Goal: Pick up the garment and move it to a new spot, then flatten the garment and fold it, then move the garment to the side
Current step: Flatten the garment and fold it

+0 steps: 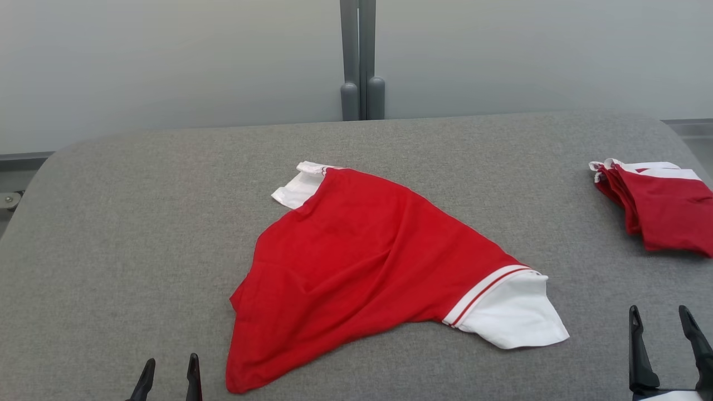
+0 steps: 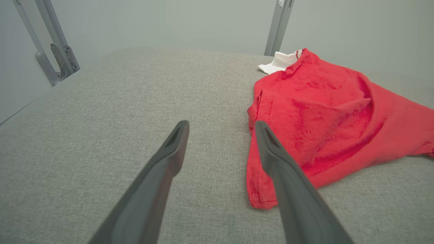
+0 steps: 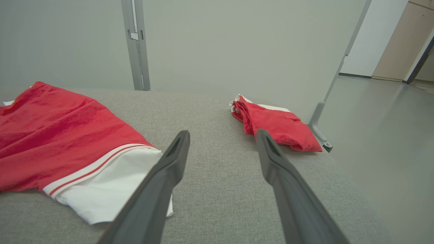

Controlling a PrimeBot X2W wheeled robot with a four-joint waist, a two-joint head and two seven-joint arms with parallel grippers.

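Note:
A red garment (image 1: 362,262) with white, red-striped sleeves lies crumpled in the middle of the grey table (image 1: 139,234). One white sleeve (image 1: 512,312) points to the near right, the other sticks out at the far left of the cloth. My left gripper (image 1: 170,370) stands open near the front edge, just left of the garment's lower corner (image 2: 261,200), touching nothing. My right gripper (image 1: 660,317) is open at the lower right, a little right of the white sleeve (image 3: 112,189). The left wrist view shows the garment (image 2: 325,115) to the right of my open left gripper (image 2: 220,127); my right gripper (image 3: 222,135) holds nothing.
A folded stack of red and white garments (image 1: 663,209) sits at the table's right edge, also seen in the right wrist view as that stack (image 3: 274,123). A grey post (image 1: 359,61) stands behind the table. The floor (image 3: 390,135) drops away beyond the right edge.

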